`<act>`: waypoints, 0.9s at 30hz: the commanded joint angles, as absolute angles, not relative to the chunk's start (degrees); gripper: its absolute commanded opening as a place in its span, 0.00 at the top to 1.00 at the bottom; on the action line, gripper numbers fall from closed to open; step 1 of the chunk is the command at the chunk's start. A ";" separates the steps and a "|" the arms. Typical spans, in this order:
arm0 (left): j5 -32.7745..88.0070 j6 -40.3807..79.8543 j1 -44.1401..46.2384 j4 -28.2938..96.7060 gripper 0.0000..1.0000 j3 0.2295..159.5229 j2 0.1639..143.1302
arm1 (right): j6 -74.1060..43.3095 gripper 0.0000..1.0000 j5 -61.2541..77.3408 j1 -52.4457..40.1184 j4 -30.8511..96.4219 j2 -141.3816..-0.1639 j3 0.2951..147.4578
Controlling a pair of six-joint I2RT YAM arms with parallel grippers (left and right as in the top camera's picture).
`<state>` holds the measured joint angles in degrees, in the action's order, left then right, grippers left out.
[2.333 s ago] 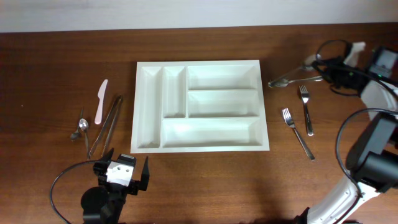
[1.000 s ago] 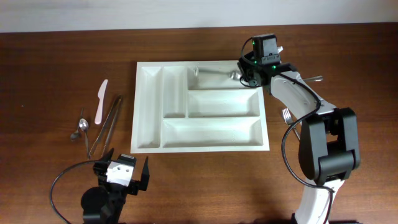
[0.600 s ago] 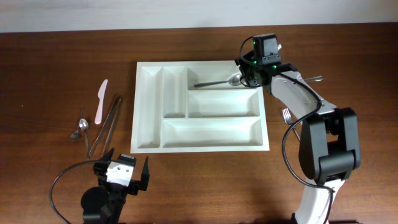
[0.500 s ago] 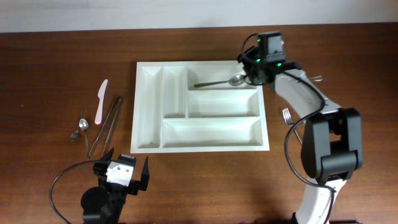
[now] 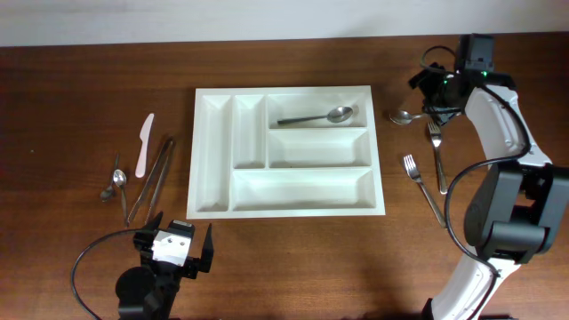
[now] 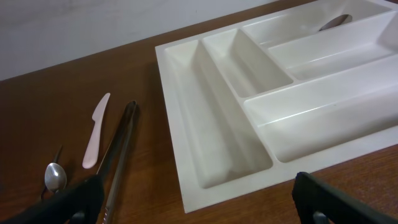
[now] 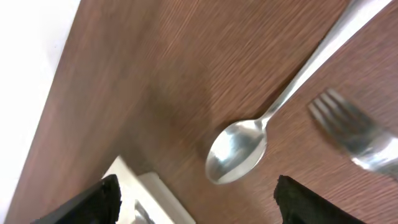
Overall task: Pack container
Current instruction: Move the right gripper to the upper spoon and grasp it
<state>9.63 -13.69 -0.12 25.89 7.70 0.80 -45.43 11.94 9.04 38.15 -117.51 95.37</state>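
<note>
tray mid-table, both grippers clear of it

the container (image 5: 302, 188) lies flat in the middle of the table (image 5: 293, 267), with bare wood on every side. i have a broad strip along its near edge and a narrower one along its far edge. off its left edge lie a pink knife (image 5: 143, 144), tongs (image 5: 151, 178) and a small spoon (image 5: 116, 182), all apart from the rim. off its right edge lie a loose spoon (image 5: 407, 116) and two forks (image 5: 436, 156). a packed spoon (image 5: 316, 116) rests in the far crosswise compartment.

my right gripper (image 5: 434, 96) hangs over the loose spoon, just past the container's far right corner, with its fingers spread wide and nothing between them. my left gripper (image 5: 175, 242) sits by the table's front edge, off the container's near left corner and apart from it, jaws wide and holding nothing.
</note>
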 commanded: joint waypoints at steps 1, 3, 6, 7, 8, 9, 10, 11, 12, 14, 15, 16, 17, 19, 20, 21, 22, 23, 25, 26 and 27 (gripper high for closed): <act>10.22 -12.91 -0.25 25.74 0.01 7.44 0.45 | -46.22 0.20 12.60 6.90 38.04 -115.83 95.74; 10.24 -12.91 -0.25 25.74 0.01 7.44 0.45 | -47.68 0.21 12.16 6.33 37.19 -116.29 95.74; 10.22 -12.91 -0.25 25.74 0.01 7.44 0.45 | -50.13 0.22 12.03 5.61 36.23 -117.64 95.74; 10.22 -12.91 -0.25 25.74 0.01 7.44 0.45 | -50.72 0.22 12.03 5.50 36.21 -118.17 95.74; 10.22 -12.91 -0.25 25.74 0.01 7.44 0.45 | -51.51 0.22 11.99 5.21 36.23 -118.74 95.74; 10.22 -12.91 -0.25 25.74 0.01 7.44 0.45 | -51.66 0.23 12.05 5.06 36.21 -119.35 95.74; 10.22 -12.91 -0.25 25.74 0.01 7.44 0.45 | -52.25 0.23 12.03 4.86 36.29 -119.74 95.74; 10.24 -12.91 -0.25 25.74 0.01 7.44 0.45 | -52.42 0.24 12.01 4.69 36.29 -120.25 95.74; 10.22 -12.91 -0.25 25.74 0.01 7.44 0.45 | -52.45 0.24 12.01 4.51 36.27 -120.51 95.74; 10.24 -12.91 -0.25 25.74 0.01 7.44 0.45 | -52.69 0.25 11.81 4.38 36.25 -121.27 95.74; 10.22 -12.91 -0.25 25.74 0.01 7.44 0.45 | -52.86 0.26 11.79 4.34 36.25 -121.64 95.74; 10.22 -12.91 -0.25 25.74 0.01 7.44 0.45 | -52.86 0.26 11.81 4.27 36.16 -122.08 95.74; 10.22 -12.91 -0.25 25.74 0.01 7.44 0.45 | -52.88 0.26 11.79 4.23 36.18 -122.34 95.74; 10.24 -12.91 -0.25 25.74 0.01 7.44 0.45 | -52.86 0.26 11.79 4.19 36.18 -123.04 95.72; 10.22 -12.91 -0.25 25.74 0.01 7.44 0.45 | -52.84 0.26 11.79 4.14 36.23 -123.26 95.74; 10.22 -12.91 -0.25 25.74 0.01 7.44 0.45 | -52.84 0.26 11.79 4.12 36.25 -123.50 95.72; 10.22 -12.91 -0.25 25.74 0.01 7.44 0.45 | -52.86 0.26 11.81 4.14 36.25 -123.76 95.72; 10.22 -12.91 -0.25 25.74 0.01 7.44 0.45 | -52.84 0.26 11.79 4.12 36.25 -123.87 95.72; 10.22 -12.91 -0.25 25.74 0.01 7.44 0.45 | -52.86 0.27 11.77 4.14 36.58 -124.14 95.72; 10.22 -12.91 -0.25 25.74 0.01 7.44 0.45 | -52.86 0.27 11.77 4.14 36.69 -124.16 95.68; 10.22 -12.91 -0.25 25.74 0.01 7.44 0.45 | -52.86 0.27 11.75 4.12 36.67 -124.18 95.55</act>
<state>9.65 -13.69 -0.12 25.89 7.70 0.80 -52.51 11.94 4.64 36.56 -123.22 95.37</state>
